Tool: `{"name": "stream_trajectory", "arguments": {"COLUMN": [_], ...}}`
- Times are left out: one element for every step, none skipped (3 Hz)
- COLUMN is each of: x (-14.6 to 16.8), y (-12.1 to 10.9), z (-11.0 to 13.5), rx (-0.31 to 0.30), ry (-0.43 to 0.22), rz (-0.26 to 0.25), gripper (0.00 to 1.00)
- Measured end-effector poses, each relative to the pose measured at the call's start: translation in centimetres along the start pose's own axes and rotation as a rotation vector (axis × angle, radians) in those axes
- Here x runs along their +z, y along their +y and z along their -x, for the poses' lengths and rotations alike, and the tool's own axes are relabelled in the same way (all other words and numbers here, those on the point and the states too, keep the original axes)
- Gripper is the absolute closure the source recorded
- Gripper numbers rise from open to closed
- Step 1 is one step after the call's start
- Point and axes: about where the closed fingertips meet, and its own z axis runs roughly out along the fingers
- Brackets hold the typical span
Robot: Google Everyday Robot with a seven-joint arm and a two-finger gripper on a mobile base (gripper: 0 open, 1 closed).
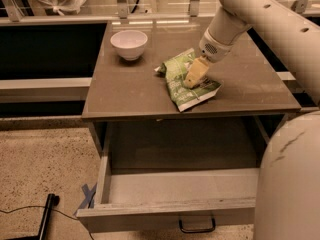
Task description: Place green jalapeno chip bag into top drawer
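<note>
The green jalapeno chip bag (186,82) lies crinkled on the brown tabletop (125,91), right of centre, with a white sealed edge toward the front. My gripper (194,77) reaches down from the upper right and its yellowish fingers (196,71) rest on the middle of the bag. The top drawer (170,204) stands pulled open below the tabletop, empty inside, with a flat grey front and a dark handle (197,226).
A white bowl (129,44) stands at the back left of the tabletop. My white arm (270,19) crosses the upper right and a large white arm part (290,184) fills the lower right. A black cable and stick (45,215) lie on the floor at left.
</note>
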Motion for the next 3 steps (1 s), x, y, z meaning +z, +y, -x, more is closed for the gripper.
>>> {"name": "stream_trajectory", "arguments": {"x": [-0.3, -0.9, -4.4], "y": [0.0, 0.1, 1.5], "z": [0.1, 0.3, 1.8], "rx": [0.000, -0.008, -0.122], "ry": [0.000, -0.012, -0.191], "rz": [0.000, 0.001, 0.010], "gripper": [0.79, 1.00, 1.00]}}
